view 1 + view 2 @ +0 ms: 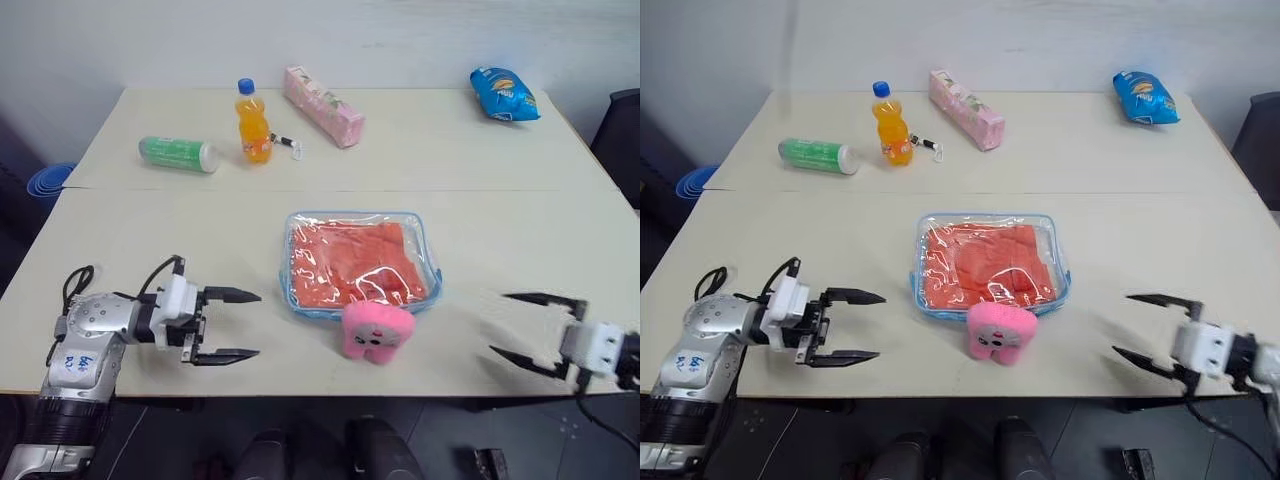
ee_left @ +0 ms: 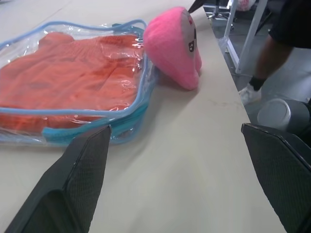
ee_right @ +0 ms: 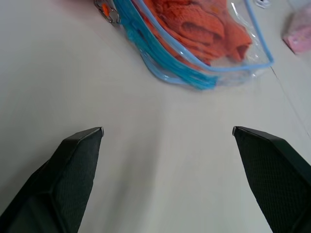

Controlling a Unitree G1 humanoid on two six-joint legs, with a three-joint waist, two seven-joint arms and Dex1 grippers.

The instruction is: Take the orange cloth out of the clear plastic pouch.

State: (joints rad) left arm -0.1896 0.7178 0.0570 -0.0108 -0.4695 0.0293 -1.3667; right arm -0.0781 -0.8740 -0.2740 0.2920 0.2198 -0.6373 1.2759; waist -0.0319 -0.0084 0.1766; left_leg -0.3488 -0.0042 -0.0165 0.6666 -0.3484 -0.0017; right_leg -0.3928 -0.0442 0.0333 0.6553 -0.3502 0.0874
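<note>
Cloth (image 1: pixel 350 262) inside pouch (image 1: pixel 432 262), partly behind toy (image 1: pixel 376 330)

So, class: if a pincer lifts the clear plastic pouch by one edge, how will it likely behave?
The clear plastic pouch would probably sag rather than stay flat: its film is wrinkled and thin. Its glossy surface looks slippery, so a pinch on the blue edging seems safer. The soft orange cloth inside likely adds little weight, but may slump towards the lower end.

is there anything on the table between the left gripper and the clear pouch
No. The stretch of table between the left gripper and the clear plastic pouch is bare, as both eye views and the left wrist view show.
</note>
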